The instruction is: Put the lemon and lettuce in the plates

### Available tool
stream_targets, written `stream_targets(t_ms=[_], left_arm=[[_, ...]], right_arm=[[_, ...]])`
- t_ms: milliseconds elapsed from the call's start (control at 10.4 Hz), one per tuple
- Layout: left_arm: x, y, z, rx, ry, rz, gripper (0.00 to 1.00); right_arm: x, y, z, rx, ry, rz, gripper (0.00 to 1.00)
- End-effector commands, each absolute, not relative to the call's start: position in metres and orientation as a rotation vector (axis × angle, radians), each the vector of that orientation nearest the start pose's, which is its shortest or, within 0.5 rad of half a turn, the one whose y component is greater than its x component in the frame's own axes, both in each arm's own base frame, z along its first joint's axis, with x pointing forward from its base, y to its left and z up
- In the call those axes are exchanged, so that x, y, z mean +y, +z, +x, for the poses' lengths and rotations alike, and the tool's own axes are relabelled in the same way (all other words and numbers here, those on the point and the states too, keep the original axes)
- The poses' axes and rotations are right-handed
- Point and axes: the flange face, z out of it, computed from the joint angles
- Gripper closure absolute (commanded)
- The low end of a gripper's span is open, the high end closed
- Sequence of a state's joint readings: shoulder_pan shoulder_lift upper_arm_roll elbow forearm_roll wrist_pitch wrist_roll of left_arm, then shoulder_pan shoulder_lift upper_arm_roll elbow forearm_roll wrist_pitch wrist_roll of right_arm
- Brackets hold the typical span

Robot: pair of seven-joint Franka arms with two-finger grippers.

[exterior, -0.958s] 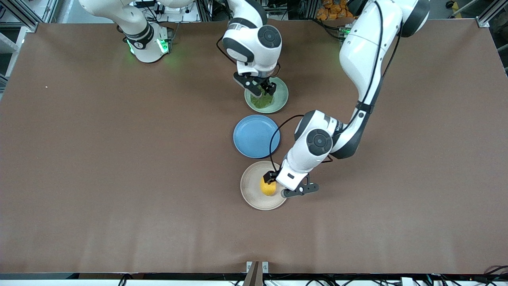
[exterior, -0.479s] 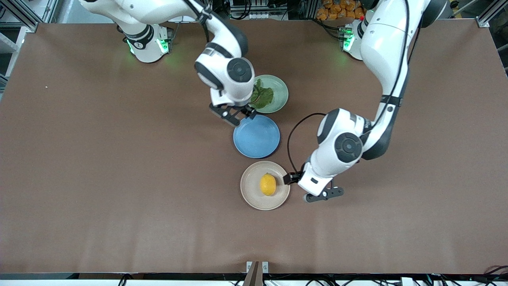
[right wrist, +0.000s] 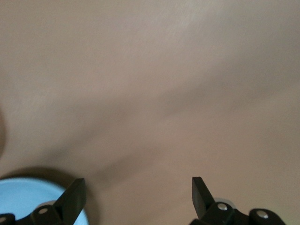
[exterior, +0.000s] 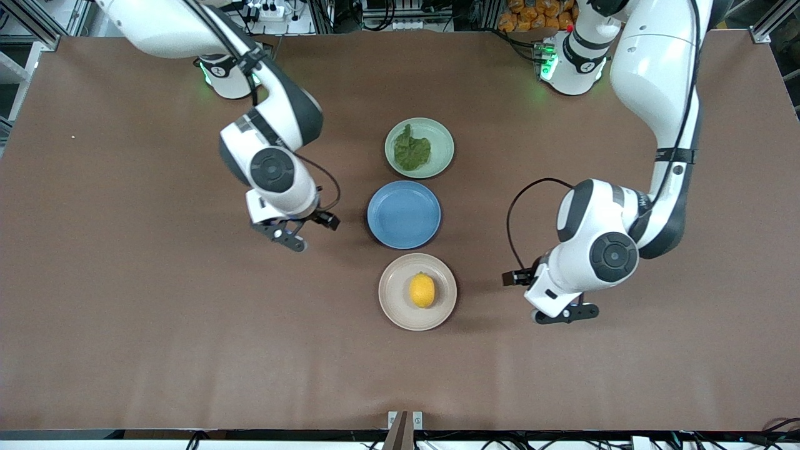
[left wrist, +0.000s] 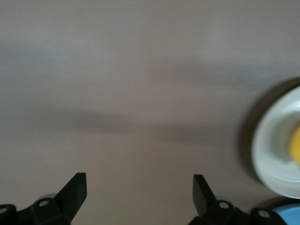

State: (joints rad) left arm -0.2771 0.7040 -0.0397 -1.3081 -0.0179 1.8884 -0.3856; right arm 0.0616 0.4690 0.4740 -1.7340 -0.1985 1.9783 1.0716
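Observation:
The lemon (exterior: 422,290) lies in the beige plate (exterior: 395,306), the plate nearest the front camera. The lettuce (exterior: 411,150) lies in the mint green plate (exterior: 440,159), the farthest one. My left gripper (exterior: 517,277) is open and empty over bare table, beside the beige plate toward the left arm's end. In the left wrist view (left wrist: 139,192) the beige plate (left wrist: 269,154) and a sliver of lemon (left wrist: 296,145) show at the edge. My right gripper (exterior: 326,220) is open and empty over bare table, beside the blue plate toward the right arm's end (right wrist: 137,197).
An empty blue plate (exterior: 404,214) sits between the two other plates; it also shows in the right wrist view (right wrist: 28,197) and at a corner of the left wrist view (left wrist: 288,220). The brown table (exterior: 156,312) stretches wide on both sides.
The left gripper let go of the lemon and drew away toward its own end. The right gripper left the lettuce in the mint plate and swung past the blue plate toward its end.

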Motion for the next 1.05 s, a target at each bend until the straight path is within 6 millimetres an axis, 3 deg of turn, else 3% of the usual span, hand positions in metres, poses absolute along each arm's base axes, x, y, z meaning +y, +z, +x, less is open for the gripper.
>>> stream_targets(t_ms=[0, 192, 383, 479, 766, 958], left_arm=[[-0.187, 0.317, 0.688, -0.052, 0.259, -3.079, 0.00], [-0.142, 0.315, 0.692, -0.005, 0.328, -3.062, 0.00], [-0.090, 0.314, 0.699, 0.040, 0.356, -3.072, 0.00], [-0.075, 0.315, 0.701, 0.045, 0.356, -3.077, 0.00], [-0.072, 0.316, 0.701, 0.012, 0.354, -3.077, 0.00], [-0.070, 0.316, 0.701, 0.007, 0.356, -3.077, 0.00]], right_arm=[[0.232, 0.335, 0.591, 0.686, 0.216, -3.149, 0.00], [0.182, 0.349, 0.601, 0.545, 0.223, -3.196, 0.00], [0.138, 0.362, 0.594, 0.395, 0.218, -3.249, 0.00], [0.111, 0.376, 0.596, 0.343, 0.229, -3.223, 0.00], [0.028, 0.420, 0.602, 0.047, 0.168, -3.131, 0.00], [0.010, 0.452, 0.596, 0.039, 0.101, -3.135, 0.00]])
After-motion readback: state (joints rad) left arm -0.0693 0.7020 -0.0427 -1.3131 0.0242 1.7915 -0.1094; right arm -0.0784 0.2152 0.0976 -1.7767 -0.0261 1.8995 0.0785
